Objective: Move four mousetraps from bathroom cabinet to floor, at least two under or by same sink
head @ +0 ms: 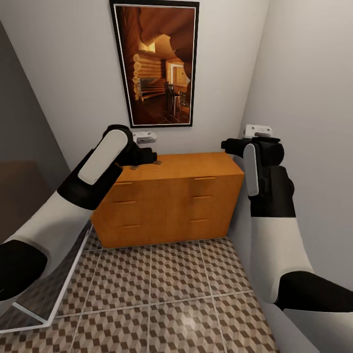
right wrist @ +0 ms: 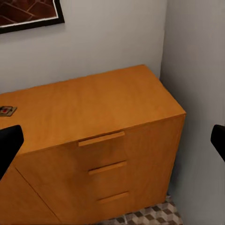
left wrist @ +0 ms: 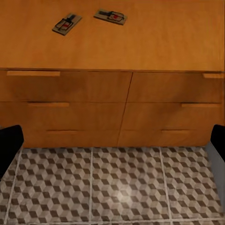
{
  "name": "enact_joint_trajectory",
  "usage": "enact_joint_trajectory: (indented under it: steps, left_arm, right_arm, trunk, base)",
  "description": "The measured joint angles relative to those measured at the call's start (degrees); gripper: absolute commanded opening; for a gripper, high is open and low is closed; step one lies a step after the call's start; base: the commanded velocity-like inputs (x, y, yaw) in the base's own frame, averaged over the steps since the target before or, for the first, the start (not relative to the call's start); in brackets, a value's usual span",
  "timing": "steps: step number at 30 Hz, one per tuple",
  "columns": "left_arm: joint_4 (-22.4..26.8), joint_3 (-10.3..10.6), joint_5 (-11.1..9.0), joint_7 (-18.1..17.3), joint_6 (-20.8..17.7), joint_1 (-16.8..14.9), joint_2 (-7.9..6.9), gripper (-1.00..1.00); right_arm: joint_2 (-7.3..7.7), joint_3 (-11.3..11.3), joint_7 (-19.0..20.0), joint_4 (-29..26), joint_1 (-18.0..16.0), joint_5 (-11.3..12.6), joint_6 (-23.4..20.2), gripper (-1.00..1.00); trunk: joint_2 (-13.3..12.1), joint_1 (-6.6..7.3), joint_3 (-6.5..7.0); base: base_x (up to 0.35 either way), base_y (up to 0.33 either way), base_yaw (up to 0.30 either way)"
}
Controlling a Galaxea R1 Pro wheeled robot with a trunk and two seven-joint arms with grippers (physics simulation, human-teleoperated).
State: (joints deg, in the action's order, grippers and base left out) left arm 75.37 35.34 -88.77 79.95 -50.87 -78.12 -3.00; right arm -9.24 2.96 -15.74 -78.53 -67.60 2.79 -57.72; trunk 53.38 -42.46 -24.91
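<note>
The orange-brown cabinet [head: 196,166] stands against the back wall, all its drawers closed. In the left wrist view two mousetraps [left wrist: 66,23] [left wrist: 110,16] lie flat on its top [left wrist: 140,42]. The right wrist view catches one mousetrap [right wrist: 6,110] at the far side of the cabinet top [right wrist: 93,108]. My left gripper [head: 149,158] hovers in front of the cabinet, open [left wrist: 112,143] and holding nothing. My right gripper [head: 226,145] hangs by the cabinet's right end, near the side wall, also open [right wrist: 112,140] and empty. The cube-patterned bathroom floor [head: 171,284] lies in front. The sink is out of view.
A framed picture [head: 157,63] hangs above the cabinet. Small white fittings [head: 144,137] [head: 258,130] sit on my wrists. A glass panel [head: 59,274] borders the floor at the left. The right wall [head: 304,98] runs close beside my right arm.
</note>
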Motion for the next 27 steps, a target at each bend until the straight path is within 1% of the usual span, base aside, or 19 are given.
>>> enact_joint_trajectory:
  steps: [4,8,10,12,14,15,17,18,19,24,27]
  left_arm:
    - [1.1,0.2,0.0,0.0,0.1,0.0,-0.10,1.00]
    - [1.6,0.3,0.1,0.0,0.1,0.0,-0.06,1.00]
    - [1.7,0.1,0.0,-0.1,0.1,0.0,-0.16,1.00]
    - [1.4,0.0,0.0,-0.1,0.1,0.0,-0.49,1.00]
    - [0.6,0.0,0.0,-0.1,0.1,0.0,-1.04,1.00]
    - [-0.1,-0.1,0.0,-0.1,0.1,0.0,-1.54,1.00]
    - [-0.9,-0.1,-0.1,-0.1,0.2,0.0,-2.01,1.00]
    - [-1.6,-0.2,-0.1,-0.1,0.1,0.0,-2.34,1.00]
    - [-2.3,-0.3,0.0,-0.1,0.1,0.0,-2.60,1.00]
    - [-3.6,-0.3,0.0,-0.1,0.2,0.0,-3.01,1.00]
    - [-5.4,-0.2,0.1,-0.2,0.3,0.0,-2.98,1.00]
  right_arm:
    - [-0.01,-0.1,-0.5,0.3,-0.1,1.5,0.0,1.00]
    - [-0.20,-0.3,-0.7,0.7,-0.1,2.3,0.0,1.00]
    - [-0.31,-0.3,-0.8,1.0,-0.1,2.5,0.0,1.00]
    - [-0.39,-0.5,-0.8,2.0,-0.1,3.6,0.0,1.00]
    - [-0.36,-1.0,-0.8,3.5,-0.1,5.6,0.0,1.00]
    - [-0.31,-1.4,-0.8,4.5,-0.1,7.4,0.0,1.00]
    - [-0.22,-1.8,-0.8,5.3,-0.1,9.3,-0.1,1.00]
    - [-0.14,-2.5,-0.8,5.8,-0.1,11.0,-0.1,1.00]
    - [-0.06,-3.9,-0.8,6.0,-0.1,12.4,-0.1,1.00]
    - [0.12,-7.8,-0.8,5.7,0.0,14.1,0.0,1.00]
    - [0.17,-9.0,-0.8,5.6,0.1,14.5,0.0,1.00]
  trunk:
    - [0.0,0.00,0.00]
    - [0.0,0.00,0.00]
    - [0.0,0.00,0.00]
    - [0.0,0.00,0.00]
    - [0.0,0.00,0.00]
    - [0.0,-0.01,0.00]
    - [0.0,0.00,0.00]
    - [0.0,0.00,0.00]
    - [0.0,0.00,0.00]
    - [0.0,0.00,0.00]
    - [0.0,0.00,0.00]
  base:
    - [0.000,0.000,0.000]
    - [0.045,0.000,0.000]
    - [0.209,0.000,0.000]
    - [0.280,0.000,0.000]
    - [0.307,0.000,0.000]
    - [0.318,0.000,0.000]
    - [0.325,0.000,0.000]
    - [0.331,0.000,0.000]
    - [0.332,0.000,0.000]
    - [0.334,0.000,0.000]
    - [0.336,0.000,0.000]
